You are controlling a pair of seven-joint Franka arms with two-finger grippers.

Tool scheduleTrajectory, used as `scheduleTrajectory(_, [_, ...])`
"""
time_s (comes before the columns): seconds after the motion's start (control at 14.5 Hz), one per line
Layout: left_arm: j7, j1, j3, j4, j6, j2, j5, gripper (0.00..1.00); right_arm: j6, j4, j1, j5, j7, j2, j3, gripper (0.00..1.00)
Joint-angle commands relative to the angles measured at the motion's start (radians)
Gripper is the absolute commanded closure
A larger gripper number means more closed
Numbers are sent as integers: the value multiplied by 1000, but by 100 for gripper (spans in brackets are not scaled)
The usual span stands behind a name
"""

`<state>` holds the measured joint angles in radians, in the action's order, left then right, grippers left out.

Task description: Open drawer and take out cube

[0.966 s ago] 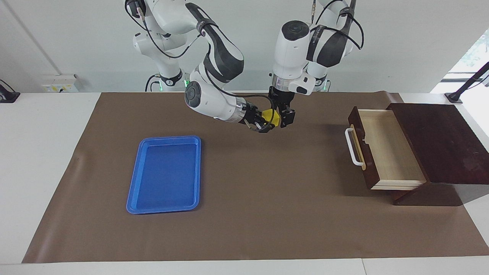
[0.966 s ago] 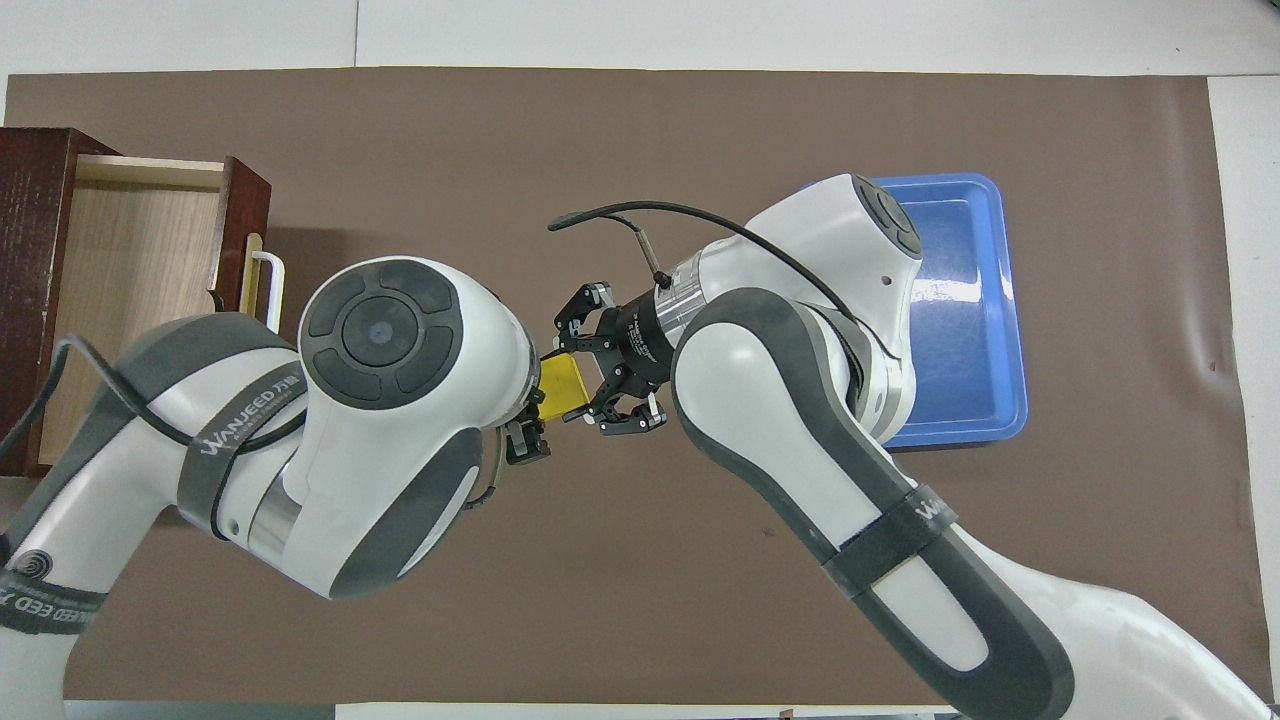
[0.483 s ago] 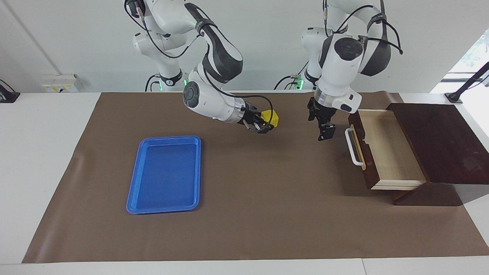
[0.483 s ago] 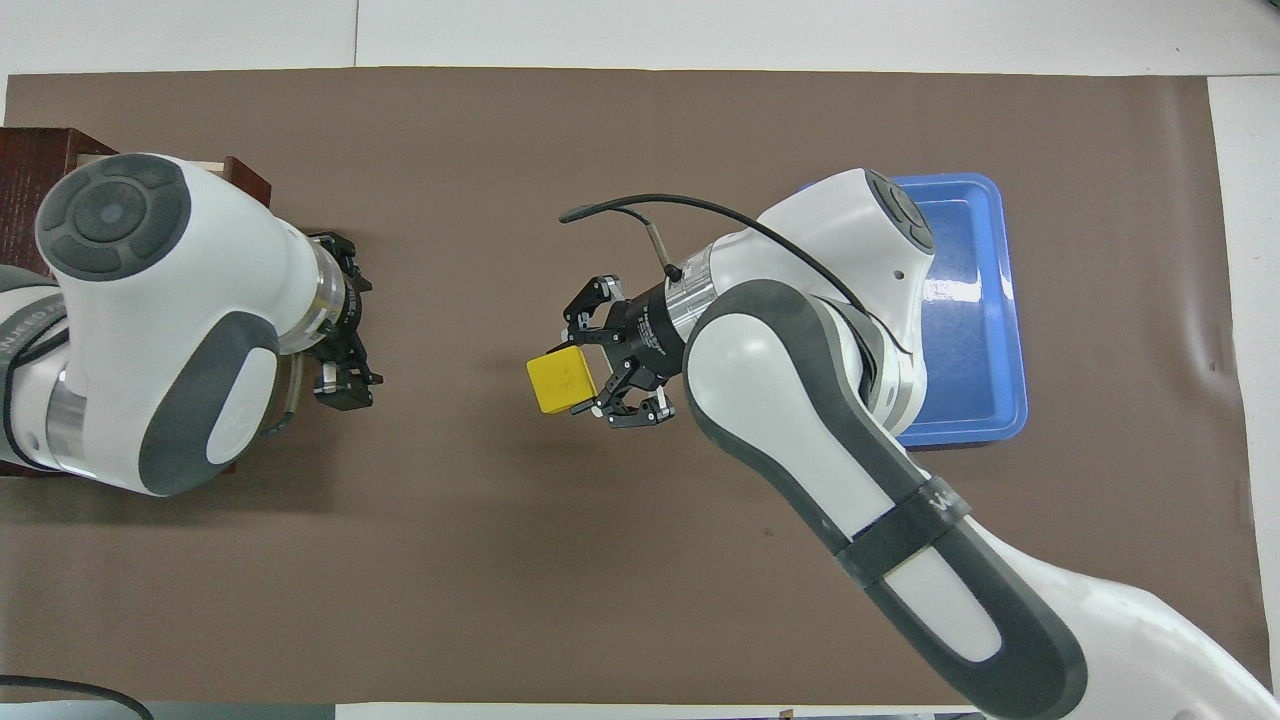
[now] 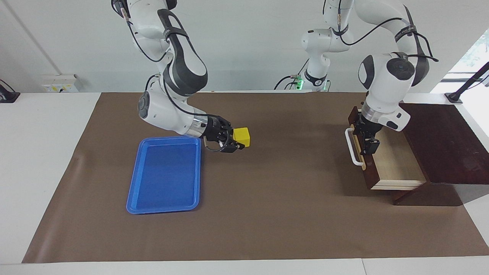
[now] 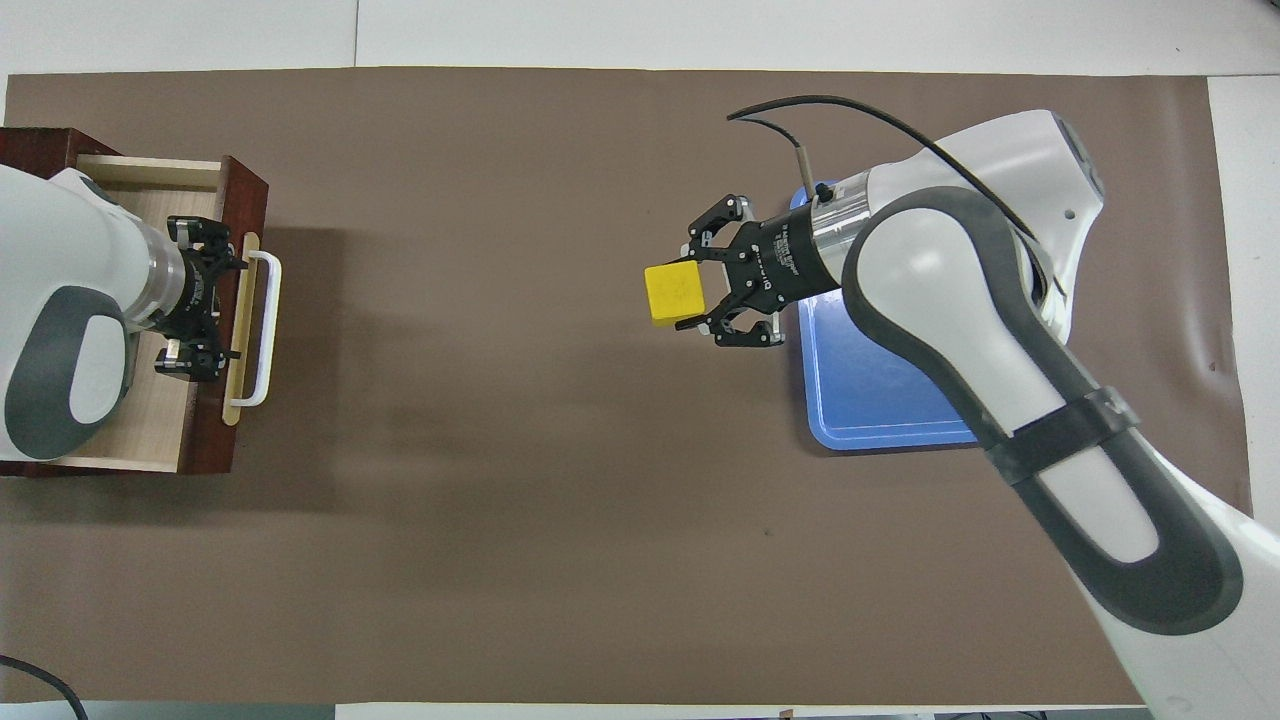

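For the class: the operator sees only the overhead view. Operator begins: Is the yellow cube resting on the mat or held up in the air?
Observer: In the air. The right gripper holds the cube clear above the mat, beside the tray.
Operator: The right arm covers part of that tray. Is anything in it?
Observer: Nothing. The facing view shows the whole tray bare.

Right gripper [image 5: 237, 142], having taken the cube [image 5: 242, 137] from the left gripper [image 5: 367, 140], now beside the tray [image 5: 133, 183]; left gripper withdrawn over the drawer [image 5: 397, 164].
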<state>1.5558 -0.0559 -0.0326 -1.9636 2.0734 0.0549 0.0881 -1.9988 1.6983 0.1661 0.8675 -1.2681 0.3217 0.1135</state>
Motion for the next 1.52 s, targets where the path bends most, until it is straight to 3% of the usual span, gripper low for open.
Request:
scheduleTrajectory(0.0, [-126, 85, -9, -8, 21, 0, 21, 0, 17, 9, -86, 1, 29, 3, 6, 100])
scheduleTrajectory(0.34, [-350, 234, -10, -9, 48, 0, 25, 0, 18, 36, -215, -67, 70, 34, 3, 100])
scheduleTrajectory(0.62, [-410, 268, -10, 0, 41, 2, 25, 0, 38, 136, -293, -97, 298, 39, 0, 100])
scheduleTrajectory(0.76, [-410, 240, -16, 29, -17, 2, 25, 0, 37, 172, -339, -125, 401, 53, 0, 100])
scheduleTrajectory(1.03, [-425, 141, -18, 139, -209, -29, 22, 0, -3, 222, -402, -130, 404, 77, -6, 100])
scheduleTrajectory(1.24, [-436, 58, -27, 160, -317, -81, 15, 0, -26, 259, -416, -130, 404, 73, -8, 100])
scheduleTrajectory(1.38, [-584, 12, -35, 179, -398, -104, 12, 0, -28, 270, -416, -128, 400, 71, -8, 100])
scheduleTrajectory(1.45, [-737, -11, -35, 246, -479, -92, 12, 0, -28, 280, -416, -128, 400, 70, -8, 100])
